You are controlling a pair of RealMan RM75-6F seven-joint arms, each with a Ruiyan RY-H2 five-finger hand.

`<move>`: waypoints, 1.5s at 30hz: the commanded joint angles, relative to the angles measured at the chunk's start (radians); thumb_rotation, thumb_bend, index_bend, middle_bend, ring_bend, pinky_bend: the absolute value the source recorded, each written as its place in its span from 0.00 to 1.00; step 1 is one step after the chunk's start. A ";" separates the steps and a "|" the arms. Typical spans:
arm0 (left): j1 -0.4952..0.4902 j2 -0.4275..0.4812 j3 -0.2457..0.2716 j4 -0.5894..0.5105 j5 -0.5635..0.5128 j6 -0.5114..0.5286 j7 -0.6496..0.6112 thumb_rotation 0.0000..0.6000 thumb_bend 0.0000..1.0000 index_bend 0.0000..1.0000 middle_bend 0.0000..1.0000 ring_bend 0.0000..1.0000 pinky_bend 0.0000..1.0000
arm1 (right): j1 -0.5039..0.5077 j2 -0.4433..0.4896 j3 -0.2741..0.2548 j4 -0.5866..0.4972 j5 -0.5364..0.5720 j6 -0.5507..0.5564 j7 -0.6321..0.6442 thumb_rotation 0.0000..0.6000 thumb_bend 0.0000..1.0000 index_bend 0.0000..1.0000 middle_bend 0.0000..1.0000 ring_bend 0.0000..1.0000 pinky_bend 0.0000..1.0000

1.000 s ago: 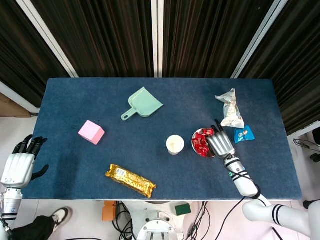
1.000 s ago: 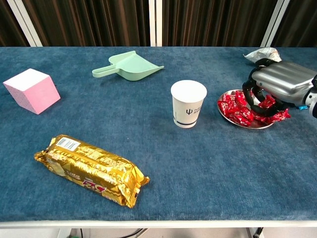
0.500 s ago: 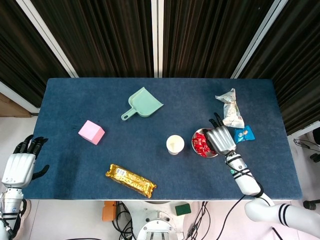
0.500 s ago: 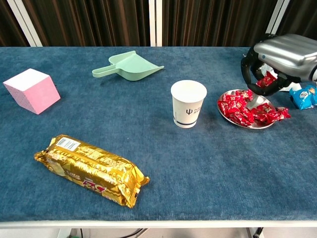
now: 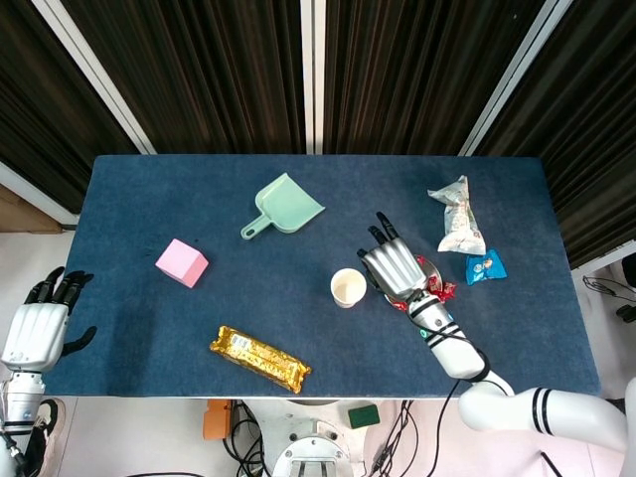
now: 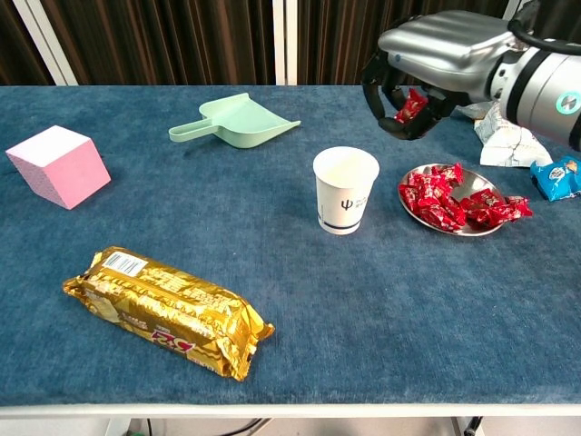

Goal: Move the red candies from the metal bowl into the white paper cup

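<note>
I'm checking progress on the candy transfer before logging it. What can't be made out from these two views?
- Inside of the white paper cup: chest view shows only its side and rim; in the head view it is too small to tell candies.
- Metal bowl: head view, mostly covered by the right hand.
- Candy count in the right hand: chest view, fingers wrap the red candy.
- Left hand: head view only, at the frame edge.

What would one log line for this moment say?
right hand: holds candy, above and right of cup | bowl: candies left | left hand: idle
</note>
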 commanded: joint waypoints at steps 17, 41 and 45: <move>0.010 0.014 0.007 0.008 0.022 0.020 -0.041 1.00 0.19 0.17 0.15 0.06 0.20 | 0.079 -0.139 -0.037 0.140 -0.068 -0.003 0.033 1.00 0.51 0.67 0.54 0.15 0.00; 0.004 0.011 0.010 -0.001 0.019 0.005 -0.018 1.00 0.18 0.17 0.15 0.06 0.20 | -0.041 0.168 -0.130 0.061 -0.002 -0.070 0.221 1.00 0.32 0.25 0.06 0.00 0.00; 0.003 0.010 0.009 -0.003 0.014 0.000 -0.013 1.00 0.19 0.17 0.15 0.06 0.20 | -0.053 0.228 -0.161 0.047 0.052 -0.129 0.236 1.00 0.32 0.24 0.03 0.00 0.00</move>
